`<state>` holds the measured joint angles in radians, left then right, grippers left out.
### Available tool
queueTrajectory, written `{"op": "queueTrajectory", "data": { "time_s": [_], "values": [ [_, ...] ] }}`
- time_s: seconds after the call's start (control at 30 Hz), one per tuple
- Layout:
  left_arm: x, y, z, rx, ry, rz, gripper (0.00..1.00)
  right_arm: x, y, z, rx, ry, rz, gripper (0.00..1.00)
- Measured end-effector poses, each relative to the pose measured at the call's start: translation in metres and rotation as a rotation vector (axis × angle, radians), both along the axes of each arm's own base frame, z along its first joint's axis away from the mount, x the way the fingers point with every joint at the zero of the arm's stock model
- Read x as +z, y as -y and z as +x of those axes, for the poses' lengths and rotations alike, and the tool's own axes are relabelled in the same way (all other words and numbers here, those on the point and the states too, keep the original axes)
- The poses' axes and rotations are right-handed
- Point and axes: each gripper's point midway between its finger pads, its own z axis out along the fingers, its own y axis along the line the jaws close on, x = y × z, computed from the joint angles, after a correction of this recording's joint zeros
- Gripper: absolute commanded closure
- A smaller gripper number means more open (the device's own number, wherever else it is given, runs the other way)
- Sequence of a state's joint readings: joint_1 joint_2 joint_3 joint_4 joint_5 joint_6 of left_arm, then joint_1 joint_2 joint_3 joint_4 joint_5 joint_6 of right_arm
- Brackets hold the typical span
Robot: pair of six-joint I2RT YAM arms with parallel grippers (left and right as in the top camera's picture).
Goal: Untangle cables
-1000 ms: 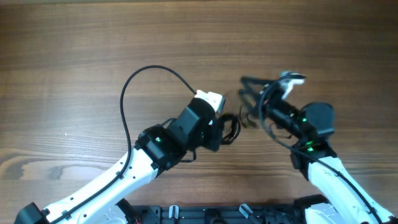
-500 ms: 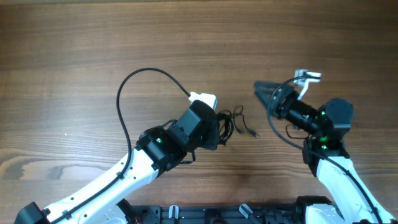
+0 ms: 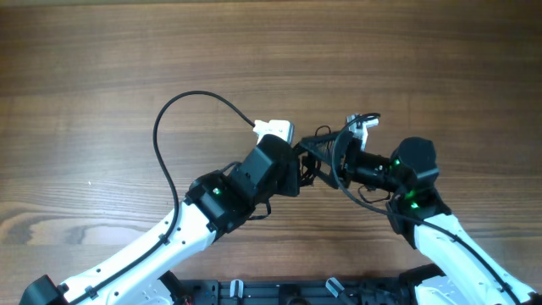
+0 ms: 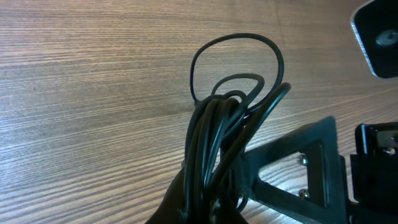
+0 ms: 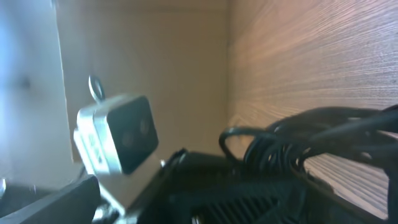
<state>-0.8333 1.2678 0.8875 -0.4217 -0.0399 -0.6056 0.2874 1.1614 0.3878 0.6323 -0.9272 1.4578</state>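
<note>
Plainly, the cables (image 4: 214, 127) showed as one tight black bundle near the middle of the wooden table (image 3: 102, 68), between the two arms. In the left wrist view several thin, glossy cords ran side by side up out of the left gripper (image 3: 296, 172), packed together into a thick stem. Above that stem they opened into loops: one wide, nearly round loop stood highest, a smaller flattened loop sat inside it, and a further bend stuck out to the right. I could not tell where any plug lay, nor how many cords made up the bundle. The left gripper was closed tight on the lower part of the bundle and held it up off the wood. The right gripper (image 3: 322, 154) came in from the right with its jaws spread wide; one of its fingers (image 4: 298, 171), a black triangular frame, stood just beside the cords, and whether it touched them could not be told. From the right wrist camera the same bundle lay across the lower frame as a blurred mass of dark strands with a small loop curling out at its left end, the left arm's white camera housing (image 5: 118, 134) beyond it.
</note>
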Motion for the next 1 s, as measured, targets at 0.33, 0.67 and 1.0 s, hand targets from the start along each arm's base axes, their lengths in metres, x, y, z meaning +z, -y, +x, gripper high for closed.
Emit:
{"op": "queueTrajectory", "data": {
  "time_s": [0.33,0.67,1.0],
  "values": [
    [0.001,0.005,-0.004,-0.008,0.017,0.010,0.96,0.004,0.004,0.016,-0.127,-0.208,0.101,0.00],
    [0.013,0.003,0.011,0.064,0.124,0.022,0.96,0.008,0.007,0.023,-0.173,-0.269,0.147,0.00],
    [0.012,-0.007,0.012,0.130,0.164,0.086,0.96,0.012,0.010,0.029,-0.209,-0.296,0.186,0.00]
  ]
}}
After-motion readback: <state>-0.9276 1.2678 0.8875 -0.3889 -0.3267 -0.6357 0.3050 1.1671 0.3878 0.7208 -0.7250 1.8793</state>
